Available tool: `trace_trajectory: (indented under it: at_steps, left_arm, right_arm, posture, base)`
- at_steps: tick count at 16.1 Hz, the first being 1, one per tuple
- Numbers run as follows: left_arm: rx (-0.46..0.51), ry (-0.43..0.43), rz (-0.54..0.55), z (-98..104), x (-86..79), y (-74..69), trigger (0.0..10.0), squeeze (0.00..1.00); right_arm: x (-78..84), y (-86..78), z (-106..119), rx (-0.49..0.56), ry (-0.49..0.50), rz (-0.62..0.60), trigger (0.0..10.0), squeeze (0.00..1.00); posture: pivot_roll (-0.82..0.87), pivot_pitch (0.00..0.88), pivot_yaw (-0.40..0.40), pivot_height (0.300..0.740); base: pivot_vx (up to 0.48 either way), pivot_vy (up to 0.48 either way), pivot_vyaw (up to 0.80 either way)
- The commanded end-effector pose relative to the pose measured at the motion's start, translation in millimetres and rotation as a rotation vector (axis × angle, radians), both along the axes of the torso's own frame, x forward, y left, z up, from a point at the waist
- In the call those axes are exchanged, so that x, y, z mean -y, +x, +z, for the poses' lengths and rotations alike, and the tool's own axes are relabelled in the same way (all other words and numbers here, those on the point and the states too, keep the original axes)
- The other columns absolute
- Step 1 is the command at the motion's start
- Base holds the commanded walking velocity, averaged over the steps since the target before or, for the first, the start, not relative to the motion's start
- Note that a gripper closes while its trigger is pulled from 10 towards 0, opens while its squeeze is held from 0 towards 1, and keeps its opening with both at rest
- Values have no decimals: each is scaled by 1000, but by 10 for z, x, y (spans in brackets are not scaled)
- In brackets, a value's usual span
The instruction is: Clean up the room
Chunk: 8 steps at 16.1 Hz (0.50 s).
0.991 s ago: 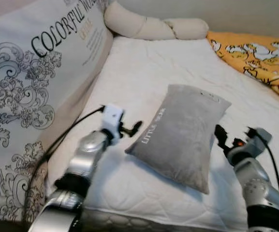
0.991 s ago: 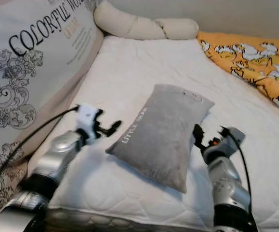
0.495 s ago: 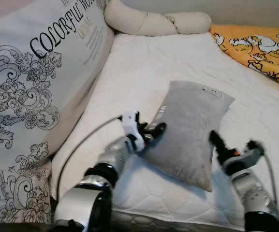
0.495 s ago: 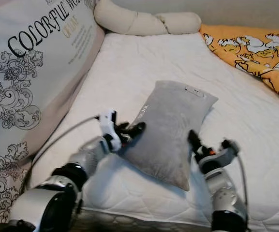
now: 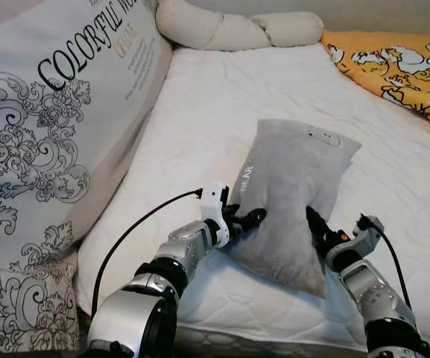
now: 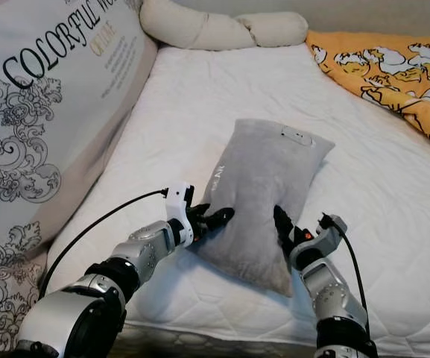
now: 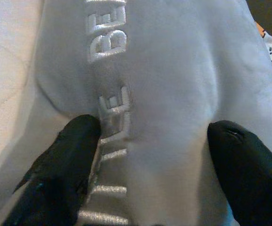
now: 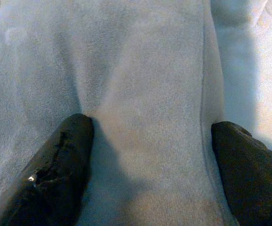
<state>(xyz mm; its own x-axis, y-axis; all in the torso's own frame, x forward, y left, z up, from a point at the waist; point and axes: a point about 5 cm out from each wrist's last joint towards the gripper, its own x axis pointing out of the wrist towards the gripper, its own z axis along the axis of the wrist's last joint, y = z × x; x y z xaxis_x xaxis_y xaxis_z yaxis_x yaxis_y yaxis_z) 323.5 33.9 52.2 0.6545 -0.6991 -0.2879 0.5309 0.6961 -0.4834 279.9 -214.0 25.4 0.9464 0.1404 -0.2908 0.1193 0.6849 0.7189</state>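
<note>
A grey pillow (image 5: 293,186) with embroidered white lettering lies on the white mattress (image 5: 215,97). My left gripper (image 5: 249,218) is at the pillow's near left edge. It is open, and both black fingers press into the fabric by the lettering (image 7: 110,122). My right gripper (image 5: 313,224) is on the pillow's near right side, also open. In the right wrist view its fingers (image 8: 65,155) stand wide apart on the plush fabric, which bulges between them. The pillow rests flat on the bed.
A large cushion (image 5: 51,127) with black scrollwork print leans along the bed's left side. A cream knotted bolster (image 5: 237,30) lies at the head of the bed. An orange patterned blanket (image 5: 401,63) covers the far right. Bare mattress surrounds the pillow.
Both grippers have closed in on the pillow from either side and now press into its fabric. The pillow has shifted little.
</note>
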Motion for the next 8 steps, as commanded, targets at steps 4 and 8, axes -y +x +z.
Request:
trace_trajectory:
  at_steps: [4,8]
  left_arm:
    - [-47,-17,-55,-77,169,-120,0,0]
    - [-2,20,-55,-54,169,-99,0,0]
  right_arm:
    - [-188,97,28,24,-152,97,0,0]
    - [-292,33,-39,-32,-152,153,0,0]
  posture:
    - [-93,52,59,740]
    - [-82,46,67,740]
  base:
    - [0,0,0]
    - [0,0,0]
